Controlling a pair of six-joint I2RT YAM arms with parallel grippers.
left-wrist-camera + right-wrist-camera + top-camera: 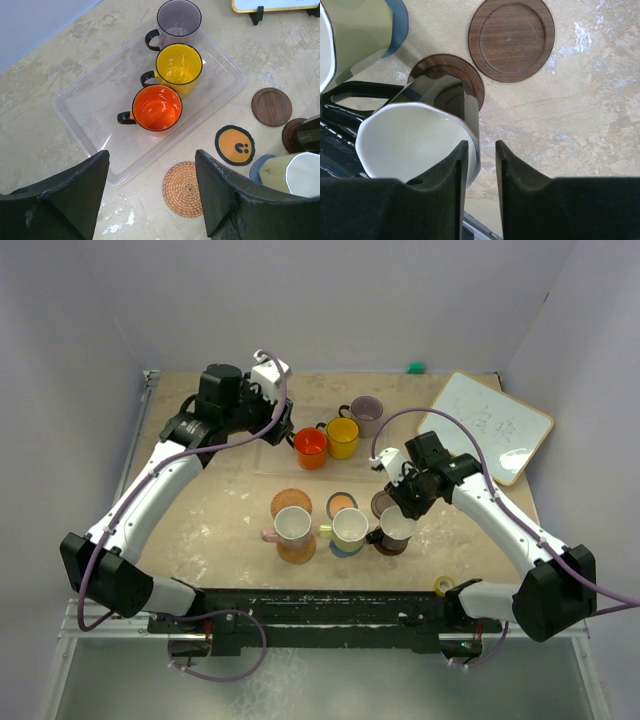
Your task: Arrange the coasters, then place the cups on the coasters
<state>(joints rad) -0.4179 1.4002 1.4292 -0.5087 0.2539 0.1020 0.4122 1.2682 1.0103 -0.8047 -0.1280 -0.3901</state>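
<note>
**3 cups seated, 3 in tray — R gripper at black mug rim**

Your right gripper (480, 150) sits astride the rim of the black mug (442, 92), one finger inside and one outside. Jaws are only narrowly parted, w/ a sliver of gap between the outer finger and the mug wall — not clamped. That mug stands upright on a dark brown coaster (451, 65), near-right area of the table (220, 540). A second dark brown coaster (511, 37) lies bare just beyond it.

Near-edge row, L to R:
- pink mug (292, 525) on an orange-brown coaster (296, 551)
- yellow-green mug (350, 528) on the blue-grey coaster (345, 548)
- the black mug

Behind that row, both bare: woven coaster (182, 189) and grey-rimmed coaster (235, 145).

Your left gripper (150, 160) hovers over the clear tray (85, 115), centre of table toward the far edge. Jaws are wide apart, holding nothing. In the tray, upright and in a line: red-orange mug (156, 107), yellow mug (178, 67), and mauve-grey mug (179, 20) at the tray's far end.

Misc.: whiteboard (490, 425) at far right corner; yellow tape roll (444, 586) at near edge by the right arm's base.
</note>
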